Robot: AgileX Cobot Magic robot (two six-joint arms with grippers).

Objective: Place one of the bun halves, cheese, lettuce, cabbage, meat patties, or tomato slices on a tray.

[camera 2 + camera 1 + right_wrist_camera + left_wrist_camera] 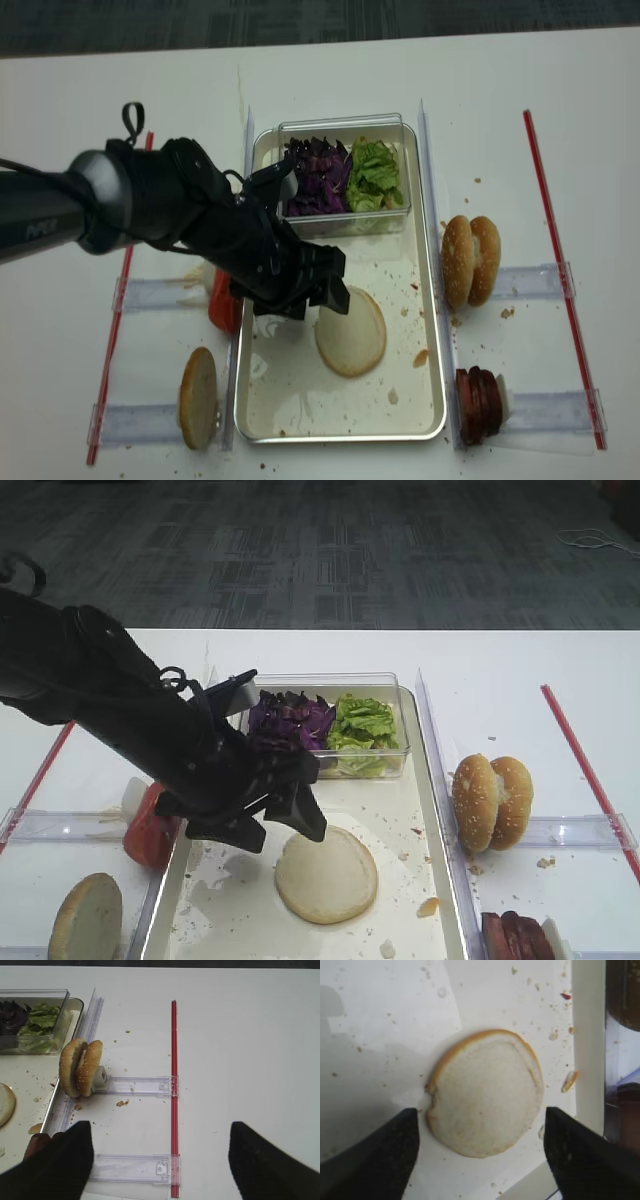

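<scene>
Left gripper [480, 1155]: mine; jaws spread wide, nothing between them, hanging above the bun half.
Left fingers [370, 1155]: dark, one to each side of the bun in the wrist view, touching nothing that I can see.
Bun half [326, 874]: flat on the tray bottom, pale cut face up, tan crust showing along one edge; free of my jaws.
Tray [437, 810]: long and shallow, silvery rim, crumbs scattered over the bottom; the bun lies near its middle.
Clear box [395, 682]: at the far end of the tray; holds the cabbage [290, 720] on the left and the lettuce [362, 725] on the right, side by side.
Tomato slices [148, 830]: red stack just outside the tray's left rim, on a clear holder.
Other plain bun half [86, 918]: near left, outside the tray.
Seeded buns [492, 802]: two halves on edge, just outside the right rim.
Meat patties [476, 402]: reddish stack, near right, outside the tray.
Right gripper [160, 1160]: jaws wide apart, empty, over bare table beside the red strip [173, 1095] (idle, as far as I can judge).
Step in hand: release; by my reckoning the bun counts as placed.
Next move: I judge a straight lift clear of the bun, then out over the left rim, without brushing the clear box.
</scene>
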